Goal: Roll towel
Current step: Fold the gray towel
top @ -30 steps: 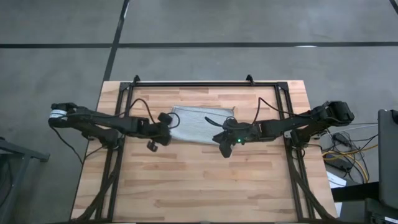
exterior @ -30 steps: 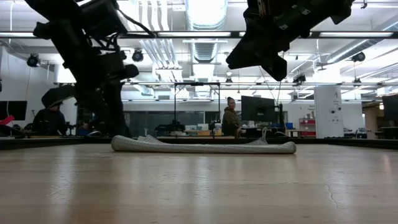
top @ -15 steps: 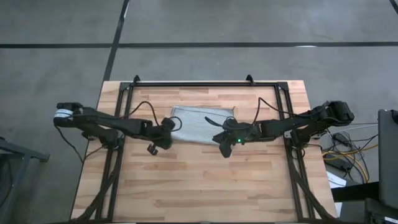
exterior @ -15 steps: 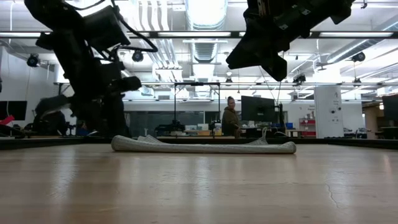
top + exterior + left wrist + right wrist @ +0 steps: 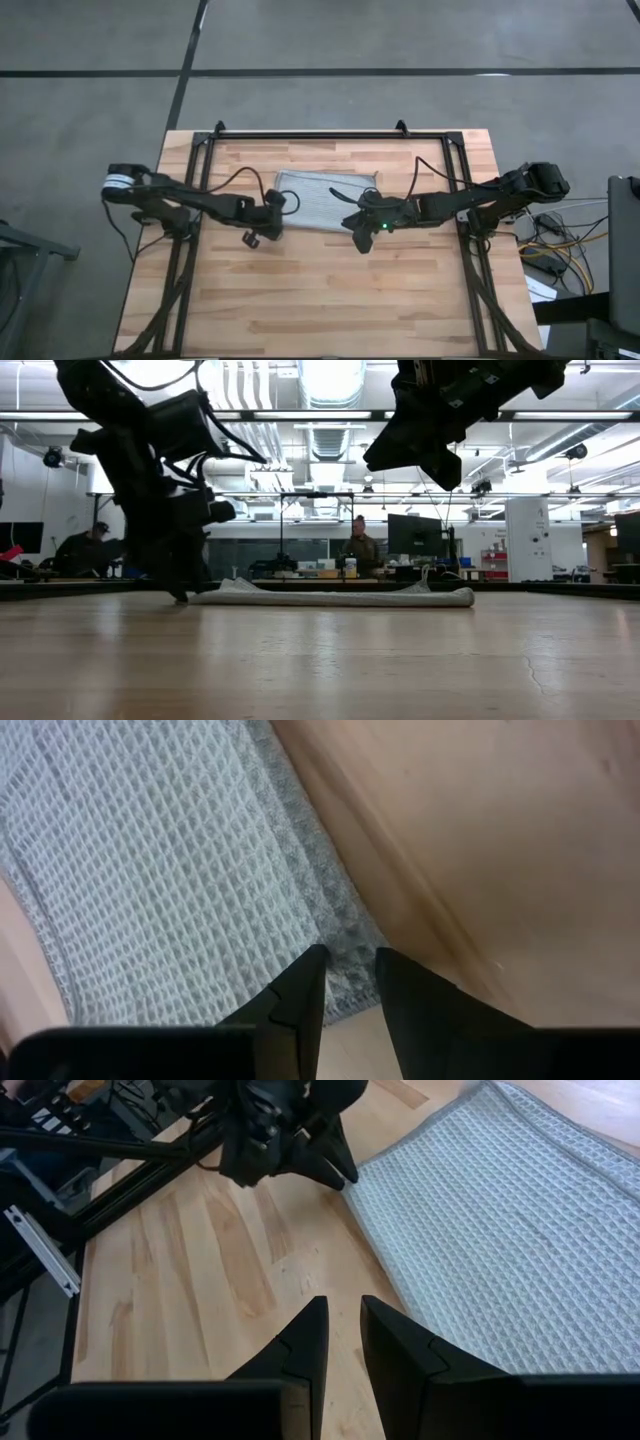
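The towel [image 5: 325,200], a light grey-blue waffle cloth, lies flat on the wooden table [image 5: 320,290] toward its far side. In the low view the towel [image 5: 340,597] is a thin strip. My left gripper [image 5: 281,210] reaches down to the towel's near left corner. Its fingers stand a narrow gap apart, and the hem shows between them [image 5: 350,965]. My right gripper [image 5: 349,221] hangs well above the towel's right half. It is open by a narrow gap [image 5: 343,1315] and holds nothing. My left gripper comes at the towel's near left corner [image 5: 352,982] from above, slanting down. Its two fingertips [image 5: 316,960] stand on the hem, one to each side of a short stretch. The low view shows the fingertips [image 5: 181,596] down at table level. The towel lies flat.
Black frame rails [image 5: 195,190] run along the table's left, right and far sides, and cables trail over them. Bare wood [image 5: 320,300] lies toward the near edge. In the low view, people [image 5: 358,550] sit at desks in the room behind the table.
My left gripper has gone down and a little toward the table's right edge, from above the table to the towel's near left corner. The towel lies where it was.
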